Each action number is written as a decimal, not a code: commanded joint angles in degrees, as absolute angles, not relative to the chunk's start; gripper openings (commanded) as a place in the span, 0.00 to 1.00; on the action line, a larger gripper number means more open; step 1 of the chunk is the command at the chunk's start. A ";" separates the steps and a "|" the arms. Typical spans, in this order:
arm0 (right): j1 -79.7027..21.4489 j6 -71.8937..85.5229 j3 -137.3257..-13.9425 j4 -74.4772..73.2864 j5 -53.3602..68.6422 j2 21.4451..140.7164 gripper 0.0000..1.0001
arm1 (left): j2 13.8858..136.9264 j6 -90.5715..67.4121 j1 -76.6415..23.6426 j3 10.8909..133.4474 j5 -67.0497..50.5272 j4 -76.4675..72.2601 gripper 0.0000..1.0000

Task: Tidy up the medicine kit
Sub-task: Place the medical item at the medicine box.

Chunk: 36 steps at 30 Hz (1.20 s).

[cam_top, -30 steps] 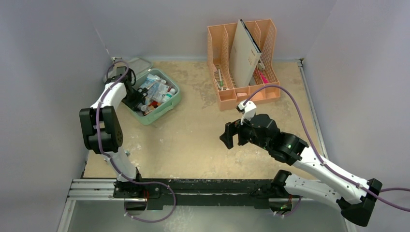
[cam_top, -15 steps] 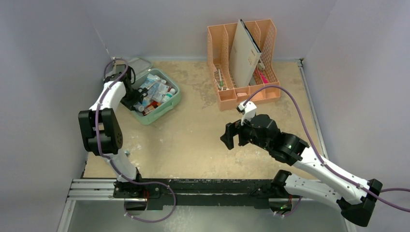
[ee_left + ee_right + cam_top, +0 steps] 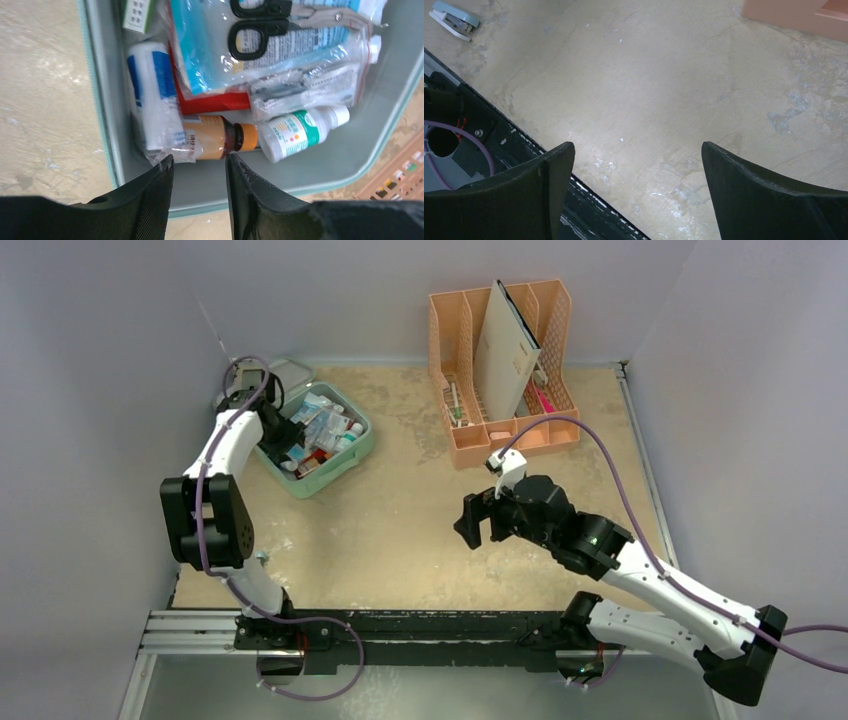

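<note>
Two robot arms share one sand-coloured table [image 3: 400,540], with a single medicine kit [image 3: 345,466] lying open in the far-left corner, skewed to the table's edges and close to the left wall, its lid [image 3: 293,370] tipped back toward the rear wall. The left gripper [image 3: 281,436] hangs inside the kit over the near end, its fingers [image 3: 155,195] a narrow gap apart with nothing between them, the tips just short of an amber bottle [image 3: 212,142]. Beside that lies one white bottle with a green label [image 3: 300,134], making two bottles. There is also one white-and-blue roll [image 3: 155,105] against the kit's wall, one pair of black-handled scissors [image 3: 255,35] and several clear packets piled across the middle. The right gripper [image 3: 478,524] hovers over bare tabletop, jaws spread wide and empty. One peach organizer [image 3: 500,435] stands at the back edge, well apart from the kit. Between them and toward the arm bases runs a broad stretch of open table, apart from one small blue-and-white item [image 3: 454,20] near the front rail.
</note>
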<state>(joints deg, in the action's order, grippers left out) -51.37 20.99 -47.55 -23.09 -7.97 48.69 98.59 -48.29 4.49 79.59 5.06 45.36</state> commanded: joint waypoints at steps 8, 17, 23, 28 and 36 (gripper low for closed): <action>-51.49 20.94 -48.84 -21.36 -7.65 49.64 0.99 | 97.73 -45.78 4.30 76.39 1.05 39.78 0.36; -51.53 21.51 -48.14 -22.55 -8.27 47.16 0.99 | 101.55 -45.62 5.65 79.56 5.81 38.84 0.32; -51.50 21.44 -47.94 -22.59 -8.09 47.28 0.99 | 101.34 -45.31 5.89 79.52 5.19 37.87 0.32; -51.50 21.36 -47.68 -22.33 -8.16 47.19 0.99 | 102.88 -45.11 6.18 79.75 6.92 37.74 0.32; -51.49 21.26 -47.72 -22.69 -8.49 46.16 0.99 | 105.51 -45.00 6.54 82.68 6.26 37.93 0.32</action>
<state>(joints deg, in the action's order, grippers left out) -51.37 21.10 -47.55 -23.18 -7.97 47.48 104.79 -45.87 5.61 79.40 4.73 39.92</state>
